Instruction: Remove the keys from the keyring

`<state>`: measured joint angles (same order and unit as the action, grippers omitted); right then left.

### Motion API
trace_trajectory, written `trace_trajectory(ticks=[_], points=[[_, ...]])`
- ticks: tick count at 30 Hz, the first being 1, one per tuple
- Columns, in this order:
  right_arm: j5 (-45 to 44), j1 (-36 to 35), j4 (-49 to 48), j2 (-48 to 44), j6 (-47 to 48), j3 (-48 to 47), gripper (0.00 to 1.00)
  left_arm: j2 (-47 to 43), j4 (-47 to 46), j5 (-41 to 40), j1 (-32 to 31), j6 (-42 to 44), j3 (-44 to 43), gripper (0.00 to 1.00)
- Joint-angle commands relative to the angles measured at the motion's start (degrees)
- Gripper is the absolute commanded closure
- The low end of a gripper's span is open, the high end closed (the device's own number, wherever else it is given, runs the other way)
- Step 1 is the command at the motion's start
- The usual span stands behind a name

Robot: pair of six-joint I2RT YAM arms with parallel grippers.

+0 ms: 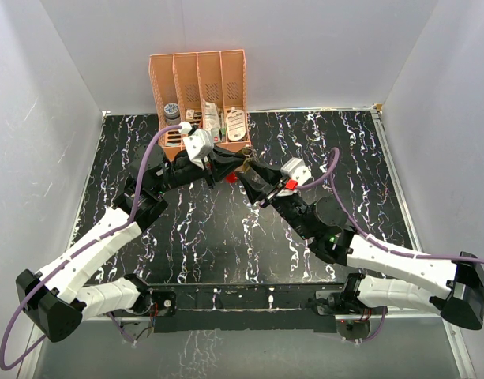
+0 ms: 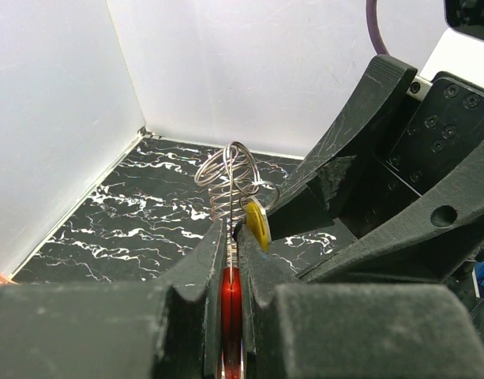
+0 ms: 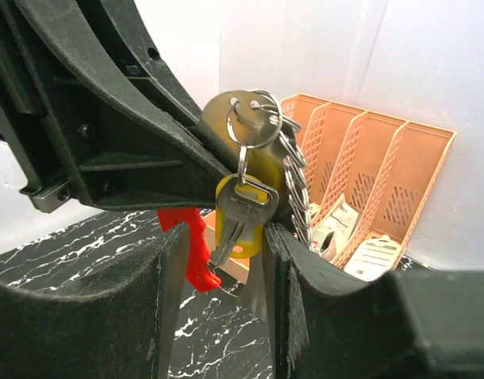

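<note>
Held up near the middle of the counter's (image 1: 226, 245) far edge: keyring (image 2: 234, 178) with a tiny silver key (image 3: 242, 217). Clamped at the red tag (image 2: 230, 308) by the left gripper (image 2: 232, 237), straddled by the right gripper (image 3: 226, 260) with jaws apart. Probably light, springy, slippery; best grabbed by the key's flat head.

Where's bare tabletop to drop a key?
Bare: table back-left, between left wall and left arm; back-right, beyond the right arm; centre front, between both arms. Crowded: left gripper, right gripper and keyring bunched before the orange rack.
</note>
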<state>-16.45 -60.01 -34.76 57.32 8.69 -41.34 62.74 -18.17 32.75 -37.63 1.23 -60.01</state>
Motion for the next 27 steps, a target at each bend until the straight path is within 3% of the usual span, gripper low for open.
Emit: trace_trajectory(ticks=[1, 16, 20, 22, 25, 27], points=[[4.22, -0.19, -2.86, -1.62, -0.44, -2.16, 0.6, -0.01, -2.63, 1.7, -0.23, -0.97, -0.55, 1.0], [8.08, -0.19, -3.68, 1.17, -0.4, -4.8, 0.61, -0.79, -3.75, 2.98, -0.21, -1.9, -0.02, 1.0], [12.18, -0.13, -2.93, 0.3, -1.28, -5.8, 0.76, -0.58, -2.37, 1.64, -0.22, -0.68, -0.27, 1.0], [13.54, -0.19, -1.3, -0.63, -2.21, -6.27, 0.79, -0.68, -1.99, 1.12, -0.17, 0.05, -0.25, 1.0], [14.72, -0.2, 0.16, -2.39, -3.01, -6.21, 0.7, -0.85, -1.88, 0.73, -0.18, 0.5, -0.24, 1.0], [14.71, -0.2, 0.56, -3.16, -3.0, -6.06, 0.69, -0.8, -2.03, 0.82, -0.16, 0.36, -0.28, 1.0]])
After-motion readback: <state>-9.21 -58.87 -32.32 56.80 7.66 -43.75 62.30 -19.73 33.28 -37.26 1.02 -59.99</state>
